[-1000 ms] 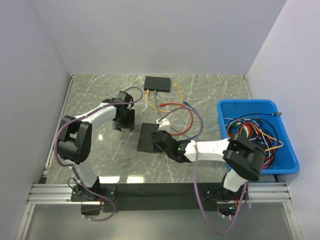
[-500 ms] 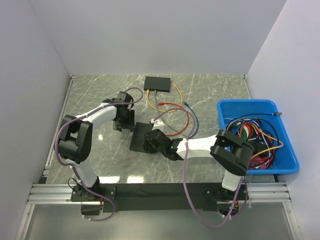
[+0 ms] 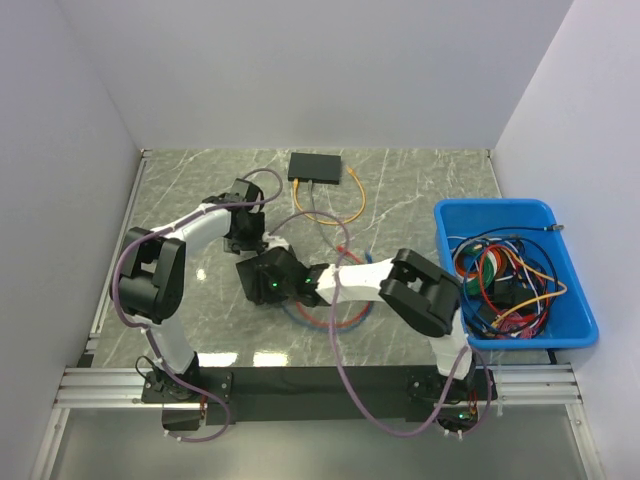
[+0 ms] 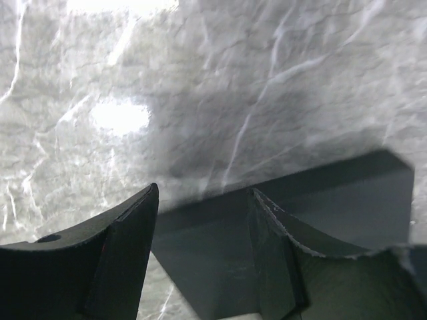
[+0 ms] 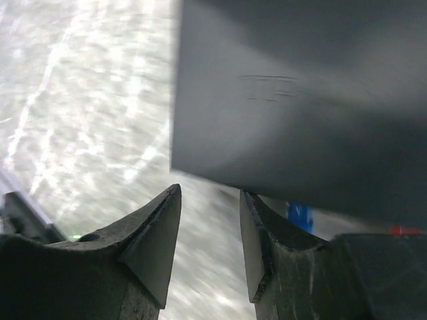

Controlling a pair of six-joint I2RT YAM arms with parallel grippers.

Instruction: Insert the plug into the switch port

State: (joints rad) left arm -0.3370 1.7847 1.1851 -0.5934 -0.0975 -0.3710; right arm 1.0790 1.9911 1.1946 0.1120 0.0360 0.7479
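Top external view: the black switch lies on the marble table at about 8 o'clock from its centre. The right gripper, reaching across, sits at the switch's 4 o'clock edge, and the left gripper hangs just beyond its 12 o'clock corner. Red and blue cables trail loose at 4 o'clock of the switch. A second switch sits at the table's 12 o'clock and a blue bin of cables at 3 o'clock.

Left wrist view: the left gripper has its jaws parted, and the switch lies on the table beneath them — nothing is pinched.

Right wrist view: the right gripper is also released, with bare marble in the gap. The switch fills the 12 to 2 o'clock area, and a blue plug peeks out at 4 o'clock, held by neither arm.

The step looks like positioning the switch — insertion has not started. The next move likely calls for one arm to steady the switch and the other to pick up the plug and line it up with a port.
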